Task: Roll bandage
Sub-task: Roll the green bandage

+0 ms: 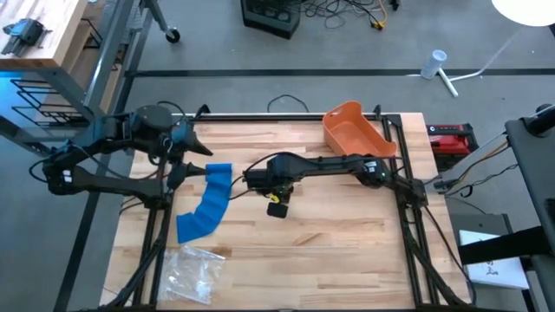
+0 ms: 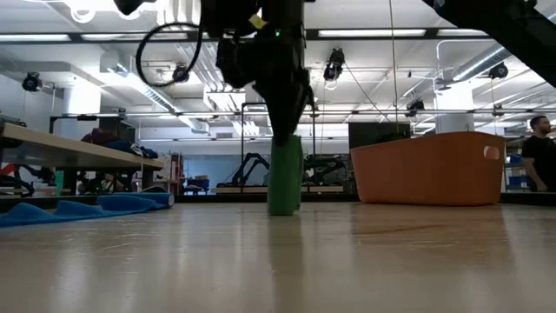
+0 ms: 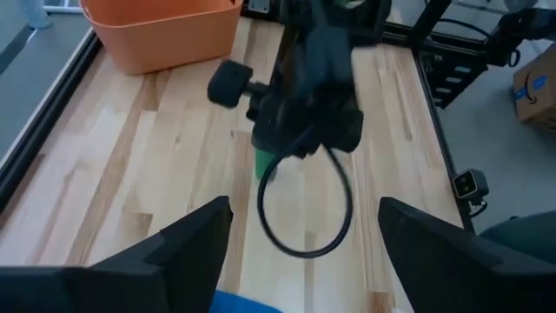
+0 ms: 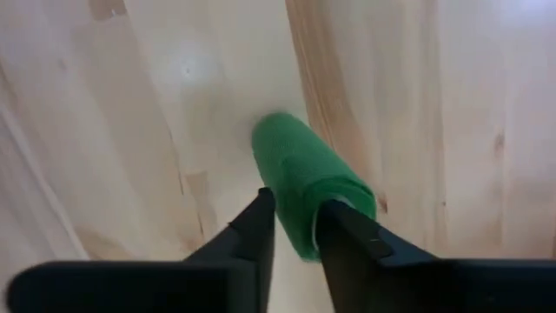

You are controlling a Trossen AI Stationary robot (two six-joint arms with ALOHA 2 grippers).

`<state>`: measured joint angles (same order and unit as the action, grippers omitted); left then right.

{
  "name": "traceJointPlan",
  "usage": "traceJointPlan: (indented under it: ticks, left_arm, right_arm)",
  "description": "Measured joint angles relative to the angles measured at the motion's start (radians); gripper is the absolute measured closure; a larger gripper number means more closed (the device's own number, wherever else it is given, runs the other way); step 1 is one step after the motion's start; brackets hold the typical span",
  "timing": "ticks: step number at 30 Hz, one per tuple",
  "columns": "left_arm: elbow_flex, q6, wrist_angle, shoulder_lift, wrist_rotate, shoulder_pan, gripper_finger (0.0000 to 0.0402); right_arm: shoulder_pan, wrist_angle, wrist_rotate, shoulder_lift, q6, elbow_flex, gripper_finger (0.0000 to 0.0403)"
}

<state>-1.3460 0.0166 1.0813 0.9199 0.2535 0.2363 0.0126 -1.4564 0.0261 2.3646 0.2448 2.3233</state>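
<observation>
A green bandage roll (image 2: 284, 174) stands upright on the table's middle, seen also in the right wrist view as the roll (image 4: 308, 178). My right gripper (image 4: 295, 204) comes down on it from above and is shut on its upper end. A flat blue bandage strip (image 1: 208, 204) lies on the wood to the left. My left gripper (image 3: 304, 252) hovers open above the table's far left, near the strip's far end, with nothing between its fingers. My right gripper pinches the roll's upper end (image 4: 297, 228) between its two fingers, with only a narrow band of green showing in the gap. The fingers point down from above. The roll stays upright, its lower end (image 2: 283, 209) on the table.
An orange bin (image 1: 355, 130) stands at the far right of the table. A clear plastic bag (image 1: 195, 269) lies near the front left edge. Bare wood lies between the roll and the near edge.
</observation>
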Motion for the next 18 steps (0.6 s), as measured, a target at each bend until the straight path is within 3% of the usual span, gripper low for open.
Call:
traceJointPlan:
  ticks: [18]
  left_arm:
    - [-0.003, 0.000, 0.000, 0.116, 0.000, 0.001, 0.0086]
  right_arm:
    - [-0.009, -0.075, -0.044, -0.035, 0.057, 0.032, 0.0185]
